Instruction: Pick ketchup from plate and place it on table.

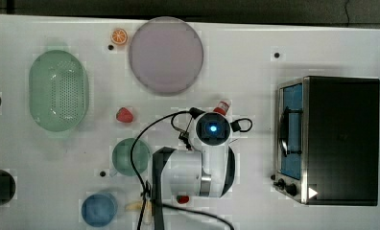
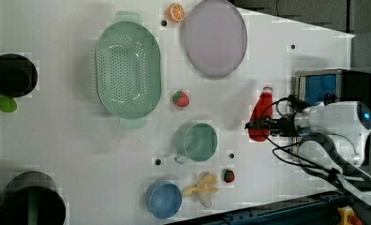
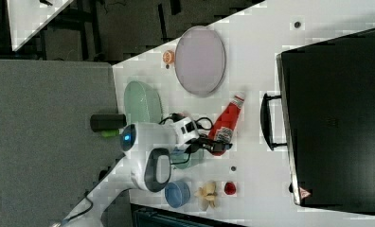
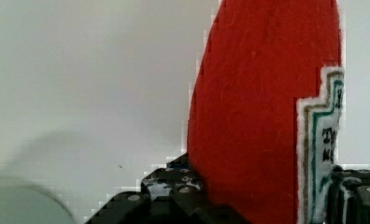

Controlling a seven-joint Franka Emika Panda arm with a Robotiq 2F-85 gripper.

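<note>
The ketchup [image 3: 227,122] sits clamped between the half-closed jaws of the gripper [image 3: 216,143], low over the table [image 3: 256,71] and well clear of the plate [image 3: 200,60]. Lower it until its base rests flat before opening, or it may topple. Whether the base touches the table is hidden.

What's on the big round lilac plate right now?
Nothing: the large round pale lilac plate is bare. The slim red ketchup bottle with a white cap is off it, clamped in the gripper over the white table. Whether the bottle touches the table is hidden.
</note>
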